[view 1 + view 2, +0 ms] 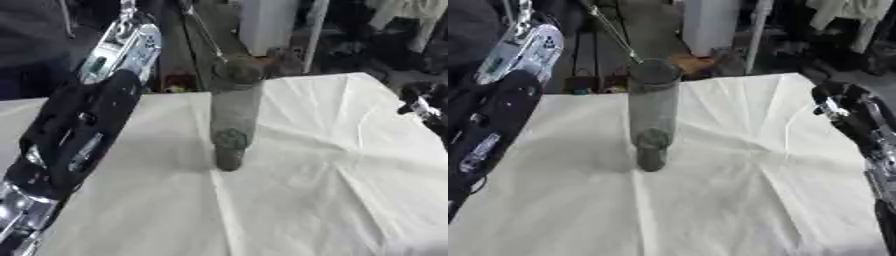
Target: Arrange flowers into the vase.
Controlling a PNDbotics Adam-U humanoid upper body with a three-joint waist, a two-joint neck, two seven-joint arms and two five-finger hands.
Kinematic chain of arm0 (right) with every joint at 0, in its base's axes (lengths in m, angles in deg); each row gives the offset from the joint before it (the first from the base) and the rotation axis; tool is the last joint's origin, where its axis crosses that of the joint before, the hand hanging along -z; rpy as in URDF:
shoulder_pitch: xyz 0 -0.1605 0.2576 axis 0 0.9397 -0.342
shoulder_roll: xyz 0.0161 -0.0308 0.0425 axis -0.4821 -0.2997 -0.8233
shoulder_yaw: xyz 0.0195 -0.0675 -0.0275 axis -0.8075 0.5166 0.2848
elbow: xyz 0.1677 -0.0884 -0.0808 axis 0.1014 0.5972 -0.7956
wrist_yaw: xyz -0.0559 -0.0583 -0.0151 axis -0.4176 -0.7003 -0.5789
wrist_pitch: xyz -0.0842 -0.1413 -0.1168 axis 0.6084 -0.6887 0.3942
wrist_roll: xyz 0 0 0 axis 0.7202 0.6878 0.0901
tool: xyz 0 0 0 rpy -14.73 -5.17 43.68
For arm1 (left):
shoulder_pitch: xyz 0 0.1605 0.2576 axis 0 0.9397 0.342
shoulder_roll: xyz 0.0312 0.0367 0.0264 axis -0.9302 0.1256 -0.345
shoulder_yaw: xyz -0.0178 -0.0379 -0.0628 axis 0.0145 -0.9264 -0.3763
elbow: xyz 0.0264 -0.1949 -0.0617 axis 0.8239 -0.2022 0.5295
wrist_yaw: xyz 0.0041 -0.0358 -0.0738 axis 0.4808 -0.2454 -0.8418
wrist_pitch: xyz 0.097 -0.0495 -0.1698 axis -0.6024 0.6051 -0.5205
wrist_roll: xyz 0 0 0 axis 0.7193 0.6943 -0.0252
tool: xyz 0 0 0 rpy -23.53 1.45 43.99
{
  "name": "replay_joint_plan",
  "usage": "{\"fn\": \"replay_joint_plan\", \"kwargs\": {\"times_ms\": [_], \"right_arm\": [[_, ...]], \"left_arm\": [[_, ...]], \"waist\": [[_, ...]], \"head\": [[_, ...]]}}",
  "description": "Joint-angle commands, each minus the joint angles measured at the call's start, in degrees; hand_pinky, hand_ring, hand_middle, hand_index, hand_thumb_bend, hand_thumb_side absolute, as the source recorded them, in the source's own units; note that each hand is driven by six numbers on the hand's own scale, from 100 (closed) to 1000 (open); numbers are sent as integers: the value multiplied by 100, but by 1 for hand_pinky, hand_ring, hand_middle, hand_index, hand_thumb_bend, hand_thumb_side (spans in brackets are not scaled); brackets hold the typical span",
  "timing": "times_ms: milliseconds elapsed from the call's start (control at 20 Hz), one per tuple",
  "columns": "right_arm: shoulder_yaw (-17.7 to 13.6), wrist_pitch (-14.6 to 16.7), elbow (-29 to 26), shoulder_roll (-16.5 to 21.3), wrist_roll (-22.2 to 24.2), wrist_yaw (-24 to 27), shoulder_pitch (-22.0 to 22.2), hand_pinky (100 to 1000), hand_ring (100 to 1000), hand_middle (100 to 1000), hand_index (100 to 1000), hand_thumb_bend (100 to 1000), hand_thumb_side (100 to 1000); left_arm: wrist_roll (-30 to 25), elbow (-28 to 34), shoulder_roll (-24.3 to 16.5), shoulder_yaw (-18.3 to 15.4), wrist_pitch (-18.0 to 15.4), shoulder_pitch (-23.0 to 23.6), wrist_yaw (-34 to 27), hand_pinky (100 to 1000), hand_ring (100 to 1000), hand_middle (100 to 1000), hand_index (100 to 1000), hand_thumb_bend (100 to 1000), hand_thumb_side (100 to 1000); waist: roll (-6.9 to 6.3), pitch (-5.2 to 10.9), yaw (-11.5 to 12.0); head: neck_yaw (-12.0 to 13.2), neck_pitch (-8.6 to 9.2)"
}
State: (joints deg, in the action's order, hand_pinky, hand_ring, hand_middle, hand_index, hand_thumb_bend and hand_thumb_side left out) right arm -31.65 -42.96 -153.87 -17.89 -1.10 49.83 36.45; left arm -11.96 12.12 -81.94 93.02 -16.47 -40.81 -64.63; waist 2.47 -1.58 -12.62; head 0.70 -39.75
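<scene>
Grey vase [234, 112] stands upright on white cloth [306, 190] — both hands' fingers unreadable.

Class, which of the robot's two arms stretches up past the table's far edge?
The left arm, rising beyond the cloth left of the vase; the right arm shows only at the right edge.

A creased white cloth [332, 165] covers the counter. Beyond its far edge lies a dim, dark floor [645, 30], with a white boxy unit [267, 25] and a pale upright pole [754, 35].
</scene>
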Motion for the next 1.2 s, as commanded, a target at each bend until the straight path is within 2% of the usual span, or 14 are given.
{"fn": "replay_joint_plan", "kwargs": {"times_ms": [50, 1200], "right_arm": [[-46, -2, -56, 122, -3, -4, -83, 632, 503, 557, 713, 477, 572], [-26, -5, -56, 117, 36, -24, -115, 631, 503, 555, 711, 480, 571]], "left_arm": [[-55, -5, -99, 13, 15, -80, 70, 100, 100, 100, 100, 962, 503], [-292, -372, 67, 280, 109, -44, 549, 100, 100, 100, 100, 948, 549]], "waist": [[1, 69, -6], [-44, 59, -9]], "head": [[-29, -43], [-81, -51]]}}
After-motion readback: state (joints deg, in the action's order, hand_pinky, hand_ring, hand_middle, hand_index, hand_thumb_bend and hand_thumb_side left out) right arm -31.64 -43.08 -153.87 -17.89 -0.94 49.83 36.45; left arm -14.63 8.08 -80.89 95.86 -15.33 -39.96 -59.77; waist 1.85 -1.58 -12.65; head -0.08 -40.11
